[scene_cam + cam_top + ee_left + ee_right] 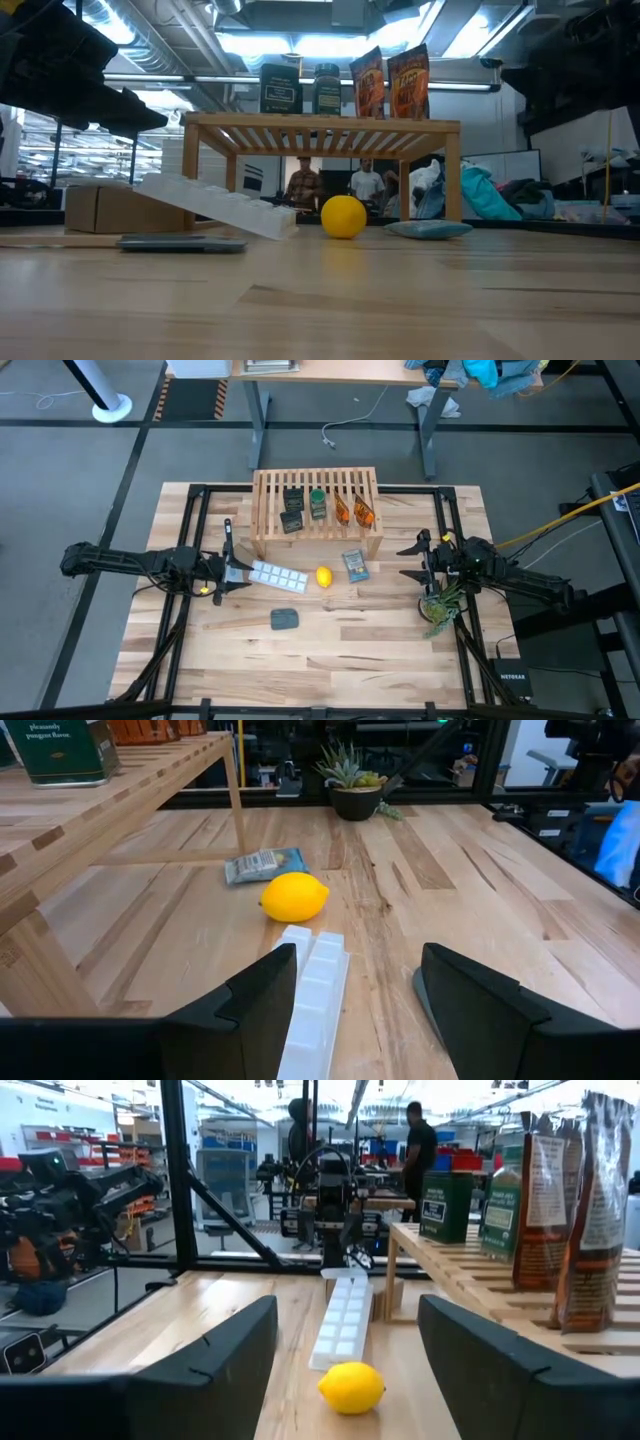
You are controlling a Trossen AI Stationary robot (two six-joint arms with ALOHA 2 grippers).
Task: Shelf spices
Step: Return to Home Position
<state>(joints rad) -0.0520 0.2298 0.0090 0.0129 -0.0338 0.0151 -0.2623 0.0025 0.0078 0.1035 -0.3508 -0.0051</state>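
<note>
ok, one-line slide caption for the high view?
Five small spice containers on the light wooden slatted shelf; left gripper and right gripper open, empty, one either side.

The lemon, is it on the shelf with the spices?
No, the lemon lies on the tabletop in front of the shelf, between a white tray and a blue-grey packet.

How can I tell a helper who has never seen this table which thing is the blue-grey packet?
Find the wide wooden shelf at the far middle of the table. Just in front of it, right of the yellow lemon in the high view, lies the blue-grey packet. Unlike the orange-brown packets standing up on the shelf, it lies flat on the bare wood.
</note>
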